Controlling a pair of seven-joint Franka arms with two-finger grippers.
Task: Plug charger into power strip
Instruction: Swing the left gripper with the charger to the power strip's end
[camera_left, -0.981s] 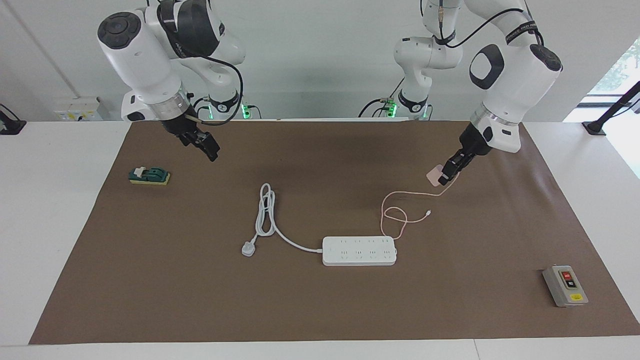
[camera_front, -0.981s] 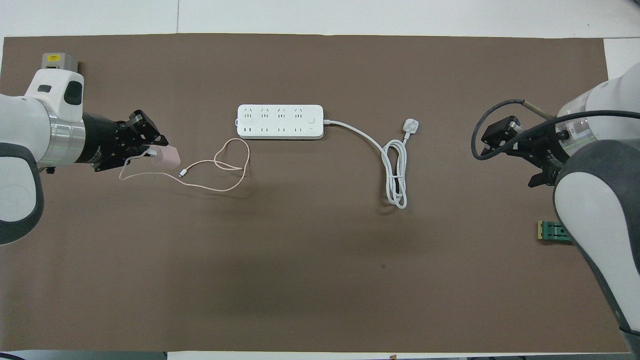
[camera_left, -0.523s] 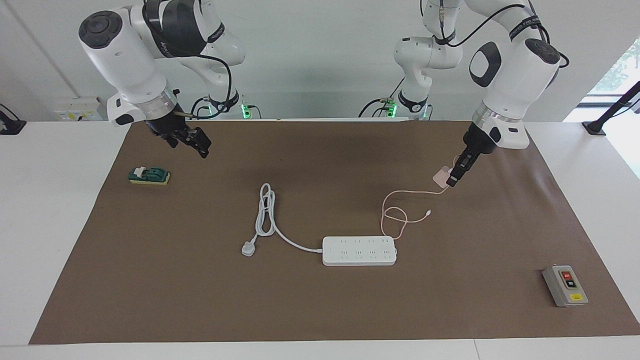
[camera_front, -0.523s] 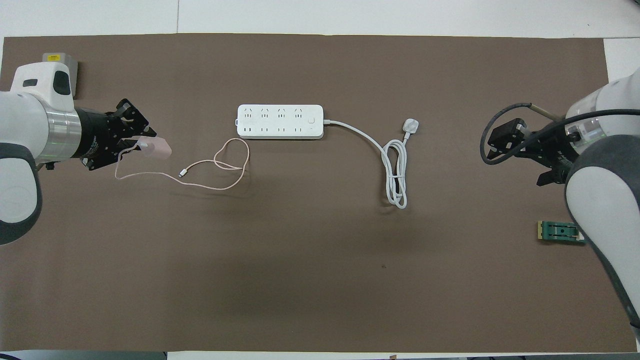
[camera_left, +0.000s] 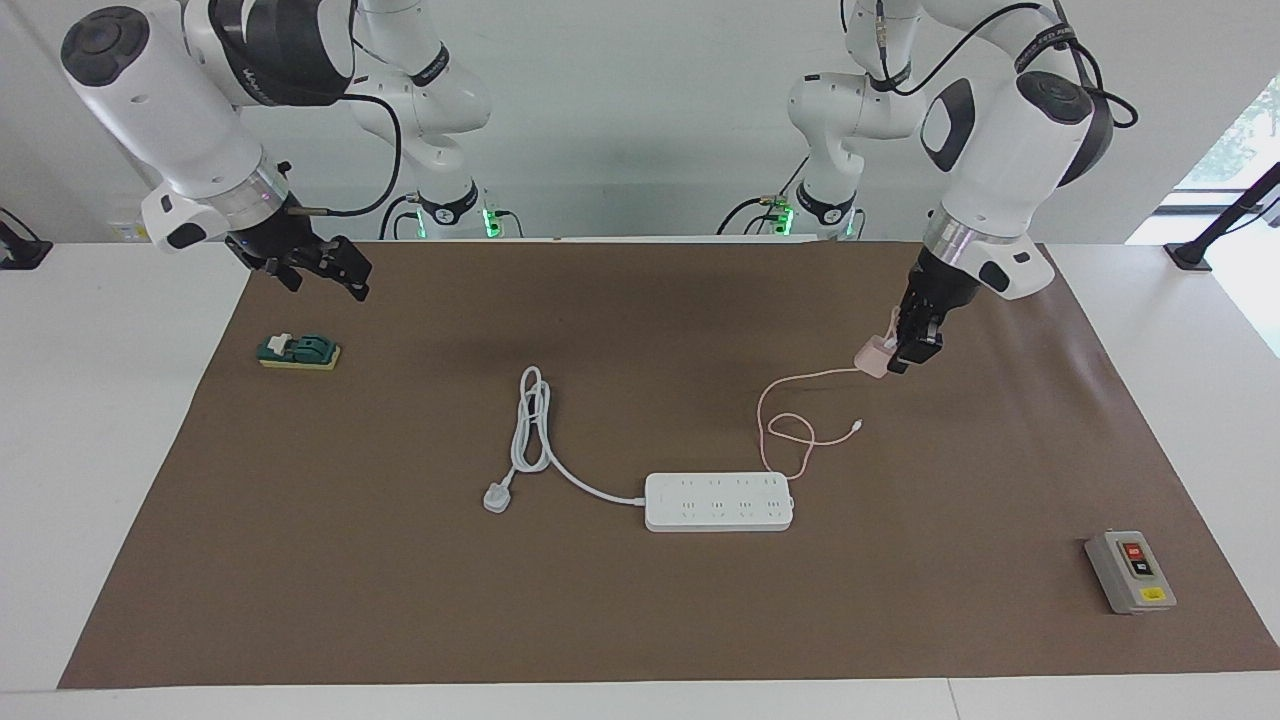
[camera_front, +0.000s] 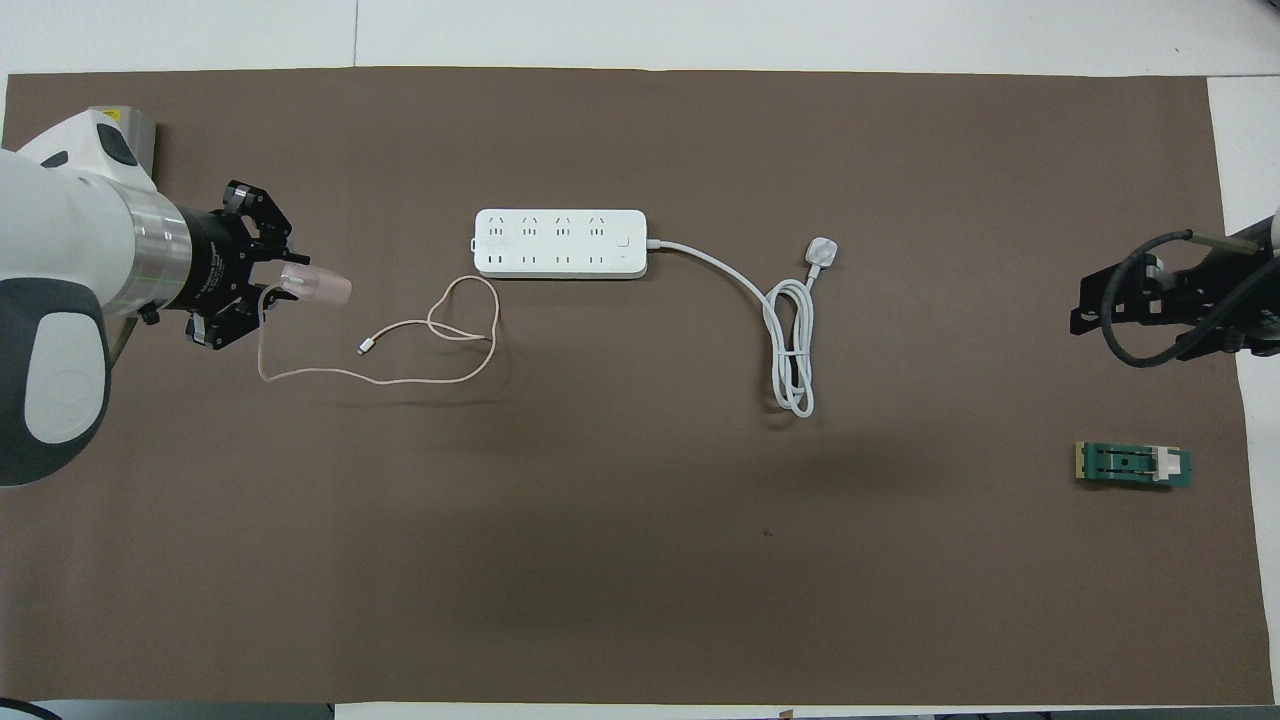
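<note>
My left gripper (camera_left: 903, 352) is shut on the charger (camera_left: 873, 357), a small pale pink cube, and holds it well above the mat. From the charger (camera_front: 324, 288) a thin pink cable (camera_front: 440, 335) trails down in loops on the mat. The cable ends close to one end of the power strip (camera_left: 718, 501). This long white socket bar (camera_front: 560, 243) lies flat near the middle of the mat, farther from the robots than the charger. My right gripper (camera_left: 345, 275) hangs open and holds nothing, over the mat's edge at the right arm's end.
The strip's thick white cord (camera_left: 530, 420) lies coiled beside it and ends in a grey-white plug (camera_left: 496, 497). A green block (camera_left: 298, 351) sits at the right arm's end. A grey box with red and black buttons (camera_left: 1130, 572) sits at the left arm's end.
The left gripper has turned with the charger and dragged the cable a little. The right arm has drawn back and up toward its end of the table, uncovering the green block from above.
</note>
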